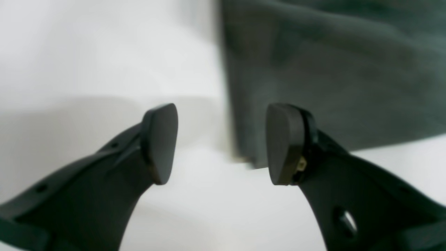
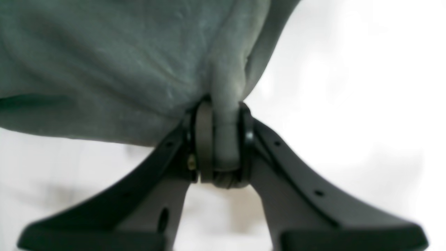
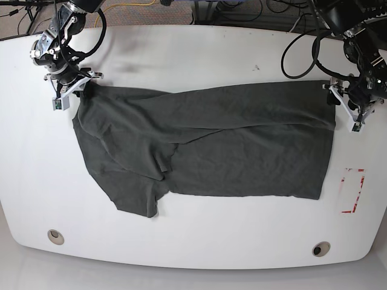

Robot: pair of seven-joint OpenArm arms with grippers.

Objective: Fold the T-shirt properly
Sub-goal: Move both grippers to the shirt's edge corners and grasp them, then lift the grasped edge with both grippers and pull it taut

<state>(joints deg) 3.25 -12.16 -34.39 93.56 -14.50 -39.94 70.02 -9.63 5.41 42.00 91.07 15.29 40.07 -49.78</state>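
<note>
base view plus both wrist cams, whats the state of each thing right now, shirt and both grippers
T-shirt: spread on the white table, partly folded lengthwise, one corner pinched.
Right gripper: shut on a bunched fold of the T-shirt's edge.
Left gripper: open, jaws apart beside the shirt's corner, holding nothing.

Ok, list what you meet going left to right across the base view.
Right gripper with its jaws shut on the shirt's corner → the T-shirt spread across the white table → left gripper at the shirt's far corner, jaws apart → red-outlined marking near the table's right edge.
</note>
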